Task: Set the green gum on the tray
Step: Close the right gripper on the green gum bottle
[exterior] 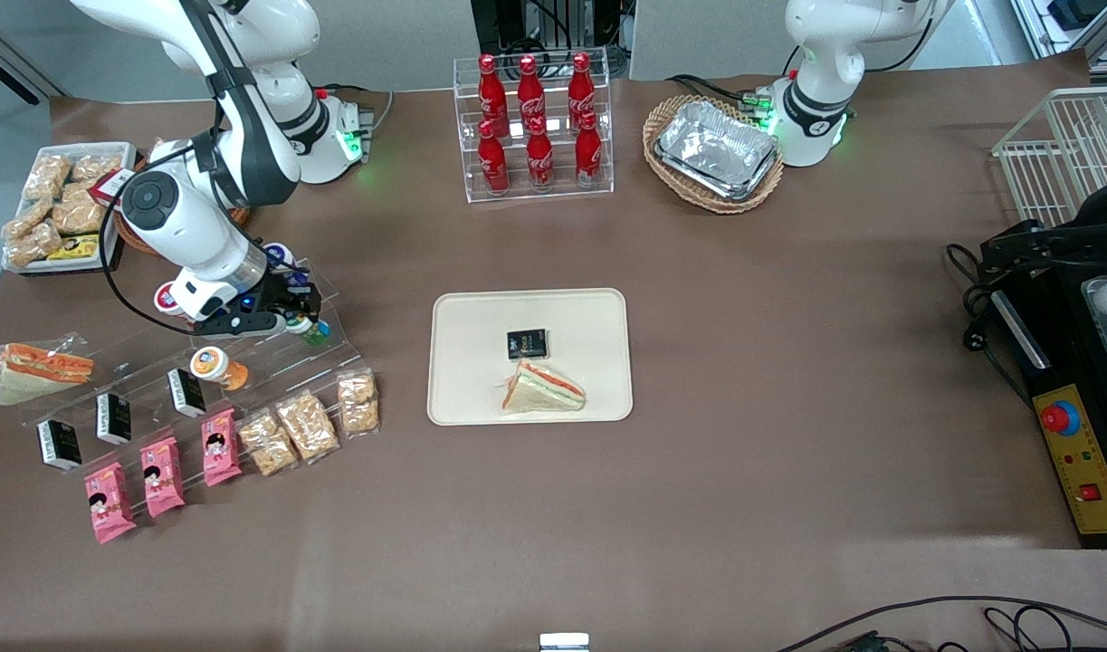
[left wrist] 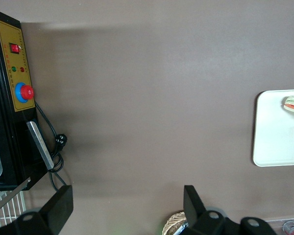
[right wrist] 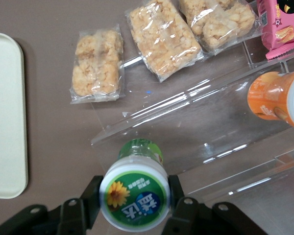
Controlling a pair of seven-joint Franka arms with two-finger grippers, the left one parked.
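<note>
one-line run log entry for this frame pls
phase: grasp | end effector: at clear rack, fingers either side of green gum, shut on it | gum: not lifted | tray: holds sandwich, black pack, no gum

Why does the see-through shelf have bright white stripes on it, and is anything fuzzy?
Right wrist view: the stripes are room light glaring off the clear shelf; the green gum, between the end effector fingers, looks sharp. Front view: the foil trays shine too, and green lamps glow at the arm bases. Left wrist view: the tray looks washed out, nearly white.
</note>
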